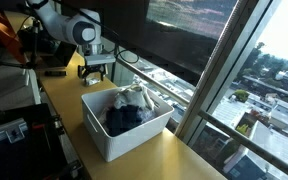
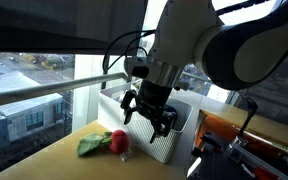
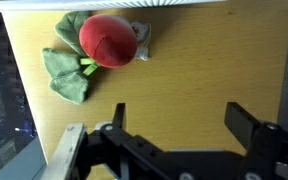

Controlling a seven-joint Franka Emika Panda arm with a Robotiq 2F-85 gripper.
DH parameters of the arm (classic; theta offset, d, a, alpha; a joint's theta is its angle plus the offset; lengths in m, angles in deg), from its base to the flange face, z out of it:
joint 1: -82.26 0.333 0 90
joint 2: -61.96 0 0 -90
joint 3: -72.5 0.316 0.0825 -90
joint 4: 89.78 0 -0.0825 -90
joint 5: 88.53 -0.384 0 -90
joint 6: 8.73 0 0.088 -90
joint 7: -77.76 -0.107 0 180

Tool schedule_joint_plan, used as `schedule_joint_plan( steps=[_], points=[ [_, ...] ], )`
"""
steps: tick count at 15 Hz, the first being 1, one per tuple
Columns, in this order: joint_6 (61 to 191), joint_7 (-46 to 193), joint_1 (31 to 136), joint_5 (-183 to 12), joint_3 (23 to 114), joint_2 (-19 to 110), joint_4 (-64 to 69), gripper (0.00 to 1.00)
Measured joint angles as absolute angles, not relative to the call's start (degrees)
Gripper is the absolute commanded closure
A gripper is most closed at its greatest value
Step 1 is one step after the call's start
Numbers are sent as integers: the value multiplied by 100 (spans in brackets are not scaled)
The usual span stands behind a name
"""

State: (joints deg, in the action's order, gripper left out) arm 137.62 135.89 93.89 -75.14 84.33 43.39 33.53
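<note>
Hovers over the wooden tabletop (image 3: 209, 70) with the gripper (image 3: 179, 120) spread wide, pinching nothing. Just ahead of the fingers (image 3: 119, 118) in the wrist view, and apart from them: a red plush toy (image 3: 108, 40) with green leaves (image 3: 69, 75), lying near the tabletop's window-side edge, just beside the end wall of a white bin (image 2: 164, 148). Inside the bin, in an exterior view: dark blue cloth (image 1: 124, 120) and pale cloth (image 1: 136, 97). Beyond the edge, a window (image 1: 274, 70) over a city.

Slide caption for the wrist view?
Open pincer over wooden table, red-and-green plush toy beyond its tips, untouched.
</note>
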Motion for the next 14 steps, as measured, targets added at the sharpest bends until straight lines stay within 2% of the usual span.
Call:
schedule_joint_plan(
  steps=[14],
  points=[
    [13814,11349,10236,-5524,7801,2047,1136,0]
  ],
)
